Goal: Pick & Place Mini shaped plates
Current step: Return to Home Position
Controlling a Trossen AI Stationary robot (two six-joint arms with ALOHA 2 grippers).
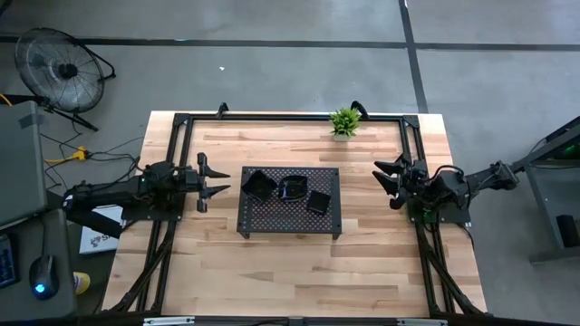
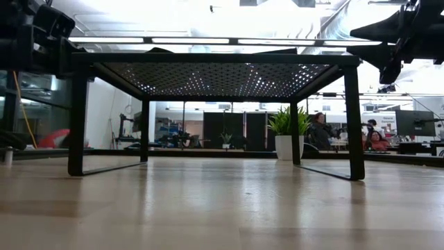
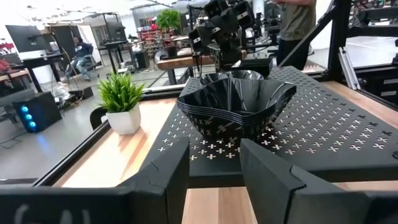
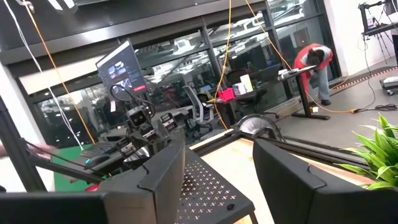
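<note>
**A:** Where are the plates to be found?

**B:** Three nested piles are seen on the perforated shelf, close together along its far half. None is seen on the table. The wavy stack is shown close up in the left wrist view.

**A:** And the grippers?

**B:** The left gripper is held just off the shelf's left end, with its fingers spread and nothing between them. The right gripper is held apart from the right end, likewise spread and empty.

**A:** How would a plate be expected to handle?

**B:** It is judged light and rigid. A glossy surface is shown, so slipping is to be expected under a weak pinch, and chipping if it is knocked or dropped.

**A:** Where should it be taken?

**B:** At a raised part of the rim, with one finger inside and one outside. Because the plates are nested, those beneath could be dragged along, so only the top rim should be caught.
</note>
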